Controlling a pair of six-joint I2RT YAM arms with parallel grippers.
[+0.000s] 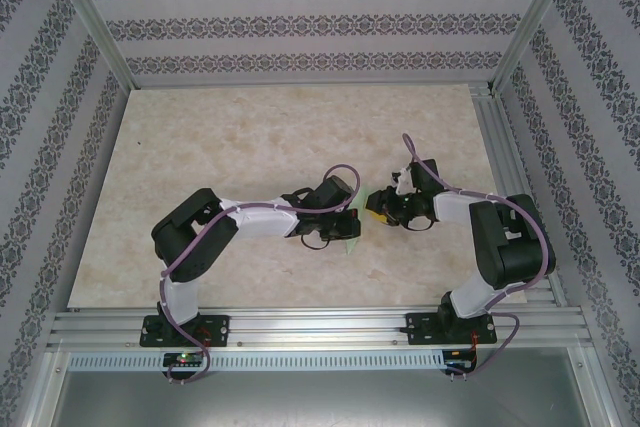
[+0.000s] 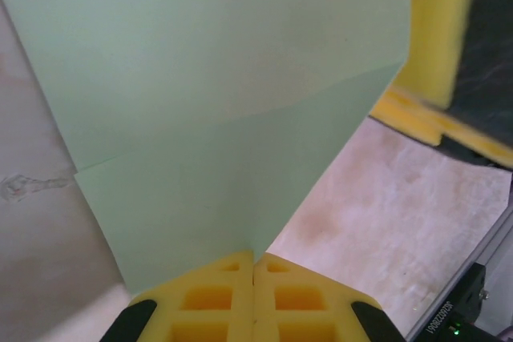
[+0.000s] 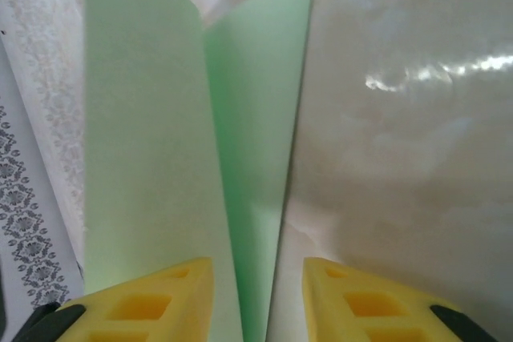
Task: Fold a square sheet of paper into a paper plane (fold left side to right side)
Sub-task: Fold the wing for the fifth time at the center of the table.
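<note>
The square sheet of paper (image 2: 216, 118) is pale green and folded into a pointed wedge with layered flaps. My left gripper (image 2: 254, 255) is shut on its narrow tip, the yellow pads pressed together. From above, the left gripper (image 1: 350, 222) and the right gripper (image 1: 376, 210) meet near the table's middle, with a green corner of the paper (image 1: 351, 245) showing under them. My right gripper (image 3: 258, 262) is open. The paper (image 3: 140, 158) stands edge-on in its gap, one flap spreading over the left pad. A yellow finger (image 2: 439, 34) of the right gripper sits just beyond the paper's far edge.
The pale marbled tabletop (image 1: 250, 147) stretches behind and to the left of the grippers. An aluminium rail (image 1: 320, 327) carrying both arm bases runs along the near edge. Patterned walls and metal frame posts (image 1: 95, 17) enclose the table on three sides.
</note>
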